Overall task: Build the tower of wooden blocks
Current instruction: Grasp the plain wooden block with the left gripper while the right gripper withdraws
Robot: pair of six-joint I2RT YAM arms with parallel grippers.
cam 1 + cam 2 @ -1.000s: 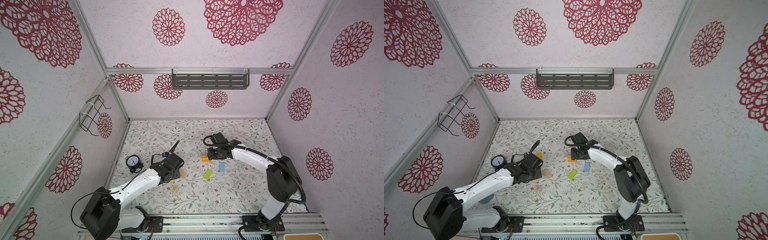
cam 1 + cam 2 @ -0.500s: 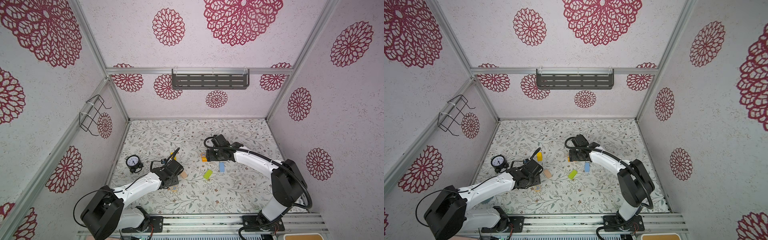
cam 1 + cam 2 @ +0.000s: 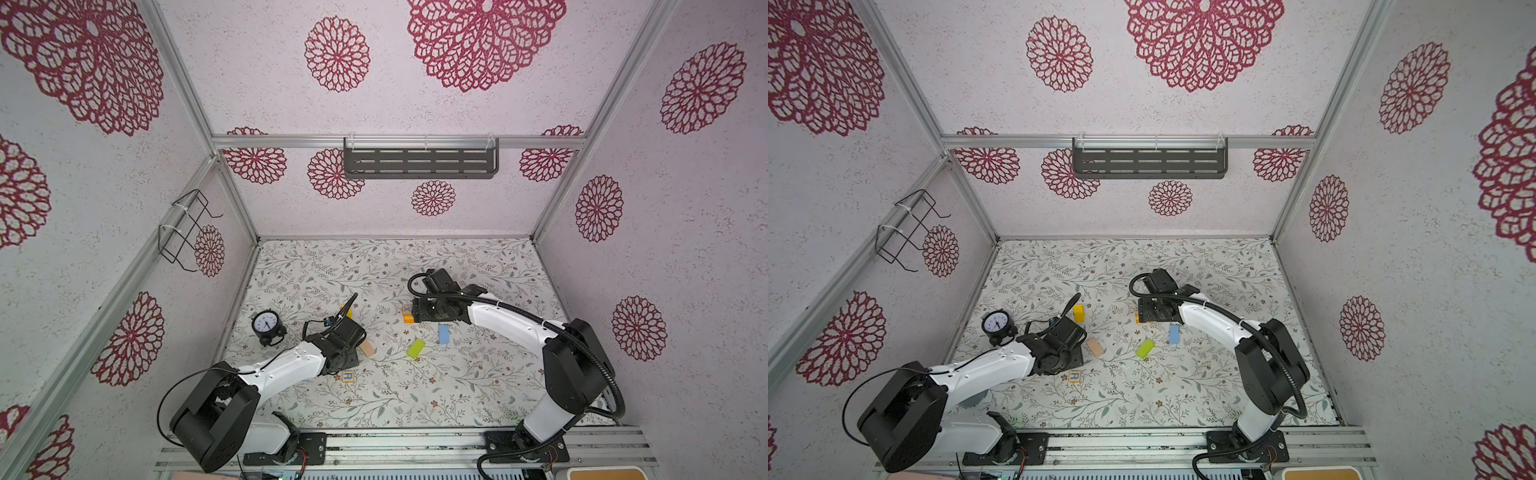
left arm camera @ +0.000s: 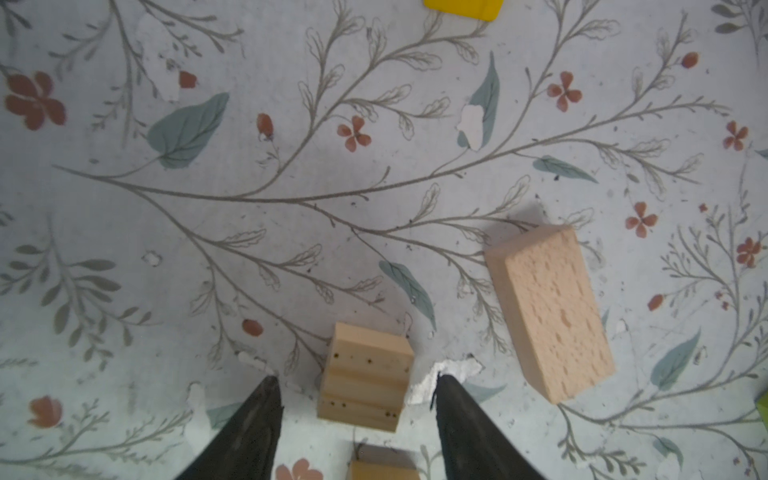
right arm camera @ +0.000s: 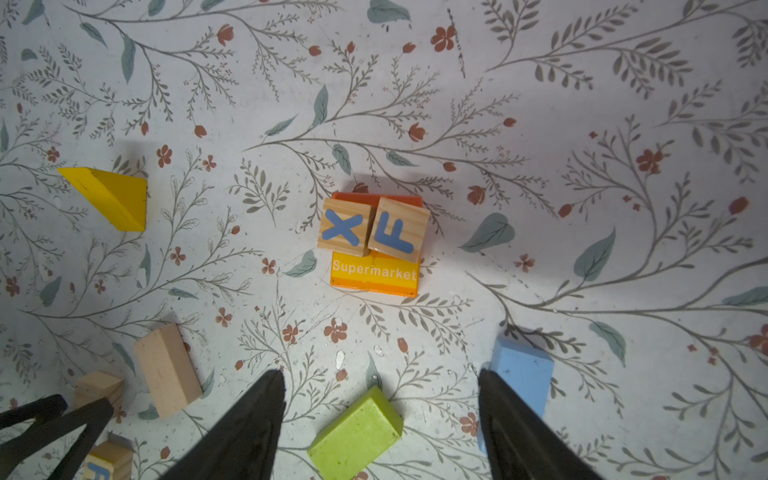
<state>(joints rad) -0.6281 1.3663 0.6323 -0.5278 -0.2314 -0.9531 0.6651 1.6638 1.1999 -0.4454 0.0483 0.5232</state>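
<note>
Left hand [image 4: 354, 377] has come down toward the table; jaws spread either side of a plain wood cube [image 4: 365, 361], not touching. Right hand [image 5: 380, 372] is spread, empty. Tower [image 5: 374, 245]: X cube [image 5: 345, 228] and F cube [image 5: 397, 235] atop the orange block [image 5: 374, 277], on the surface [image 5: 540, 124].

Both top views look steeply down from high above the near edge of the table [image 3: 457, 270] and take in all of it, giving almost the same scene with a slight sideways shift. The left wrist camera looks down past the left claw [image 4: 355, 386] from very close to the table, with a tan block [image 4: 548, 316] just beside the claw. The right wrist camera sits higher behind the right claw [image 5: 380, 378], also facing down. It shares that tan block and the left claw's tips.
</note>
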